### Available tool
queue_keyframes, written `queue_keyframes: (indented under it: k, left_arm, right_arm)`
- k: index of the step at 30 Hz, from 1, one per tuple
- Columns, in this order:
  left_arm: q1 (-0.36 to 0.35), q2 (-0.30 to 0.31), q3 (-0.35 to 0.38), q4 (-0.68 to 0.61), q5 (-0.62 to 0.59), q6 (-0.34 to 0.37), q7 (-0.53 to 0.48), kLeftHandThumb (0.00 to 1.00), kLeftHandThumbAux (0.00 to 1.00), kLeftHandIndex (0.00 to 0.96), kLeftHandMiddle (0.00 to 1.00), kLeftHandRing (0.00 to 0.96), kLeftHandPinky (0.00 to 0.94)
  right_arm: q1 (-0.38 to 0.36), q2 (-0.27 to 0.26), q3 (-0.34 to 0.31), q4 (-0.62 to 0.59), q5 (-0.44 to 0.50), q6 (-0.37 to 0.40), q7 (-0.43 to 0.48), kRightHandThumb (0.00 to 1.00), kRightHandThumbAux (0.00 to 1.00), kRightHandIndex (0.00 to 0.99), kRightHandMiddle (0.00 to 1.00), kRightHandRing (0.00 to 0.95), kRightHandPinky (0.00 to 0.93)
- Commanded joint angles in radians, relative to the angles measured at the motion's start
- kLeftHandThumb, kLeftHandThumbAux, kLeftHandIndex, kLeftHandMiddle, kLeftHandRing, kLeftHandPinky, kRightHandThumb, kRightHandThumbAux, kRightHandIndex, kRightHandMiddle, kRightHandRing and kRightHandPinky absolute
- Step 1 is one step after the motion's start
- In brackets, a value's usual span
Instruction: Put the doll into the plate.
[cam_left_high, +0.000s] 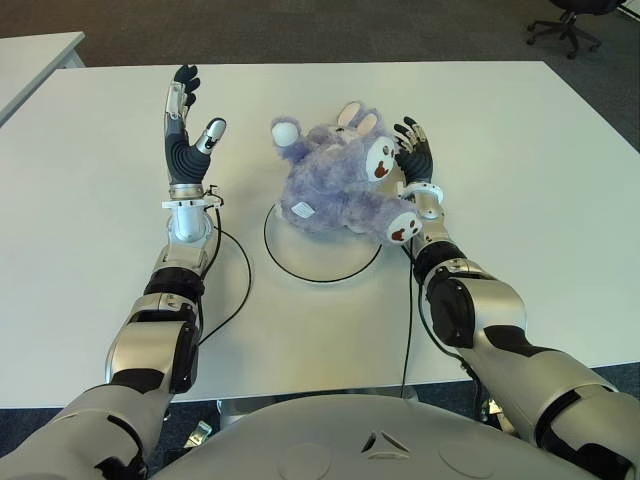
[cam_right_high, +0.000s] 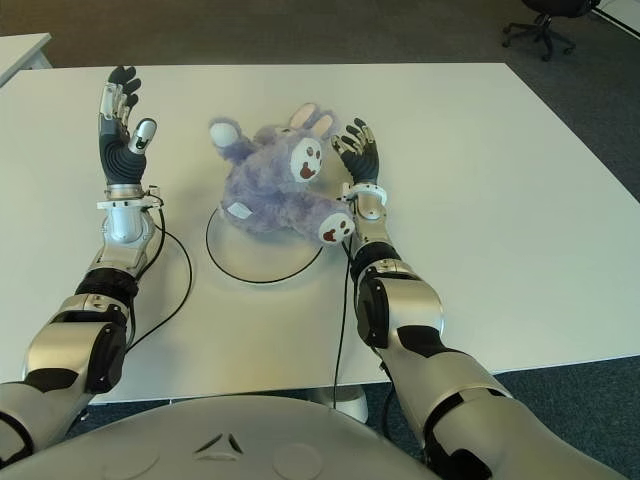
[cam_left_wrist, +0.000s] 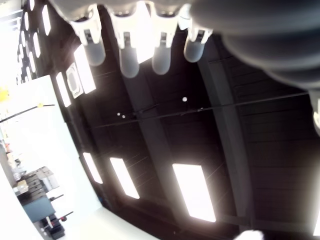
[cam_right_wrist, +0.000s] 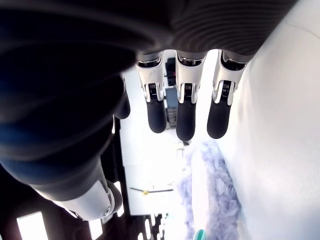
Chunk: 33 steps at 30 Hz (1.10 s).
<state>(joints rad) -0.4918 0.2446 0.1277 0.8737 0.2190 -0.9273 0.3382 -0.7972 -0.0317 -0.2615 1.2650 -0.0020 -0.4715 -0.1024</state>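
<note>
The doll (cam_left_high: 340, 180) lies over the plate (cam_left_high: 300, 268), just left of the right hand (cam_left_high: 415, 155), whose fingers are spread, holding nothing. Withdrawing carelessly could snag its fur and drag it off.

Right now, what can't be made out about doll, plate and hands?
- Plate: its far part is hidden under the doll in both eye views.
- Right hand against doll: contact unclear; the plush overlaps the fingers.
- Left hand: its wrist view shows only fingertips against the ceiling, no table.
- Right wrist view: doll cut off at the edge.
</note>
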Motion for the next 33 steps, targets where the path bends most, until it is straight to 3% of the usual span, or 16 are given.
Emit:
queue_keyframes:
  k: [1, 18, 33]
  left_arm:
    - [0.024, -0.001, -0.025, 0.038, 0.025, 0.028, 0.004, 0.000, 0.331, 0.000, 0.119, 0.114, 0.069]
    - [0.009, 0.002, -0.033, 0.068, -0.028, 0.067, -0.049, 0.000, 0.354, 0.000, 0.103, 0.106, 0.107]
    - [-0.014, -0.010, -0.011, 0.130, -0.107, 0.119, -0.105, 0.000, 0.362, 0.000, 0.126, 0.117, 0.077]
  right_arm:
    - [0.130, 0.032, -0.005, 0.083, 0.000, 0.068, -0.003, 0.438, 0.774, 0.098, 0.168, 0.185, 0.231]
    - [0.128, 0.031, -0.003, 0.084, -0.002, 0.073, -0.003, 0.427, 0.777, 0.096, 0.165, 0.181, 0.228]
    - [0.126, 0.034, -0.009, 0.083, 0.004, 0.075, -0.002, 0.440, 0.777, 0.094, 0.169, 0.184, 0.221]
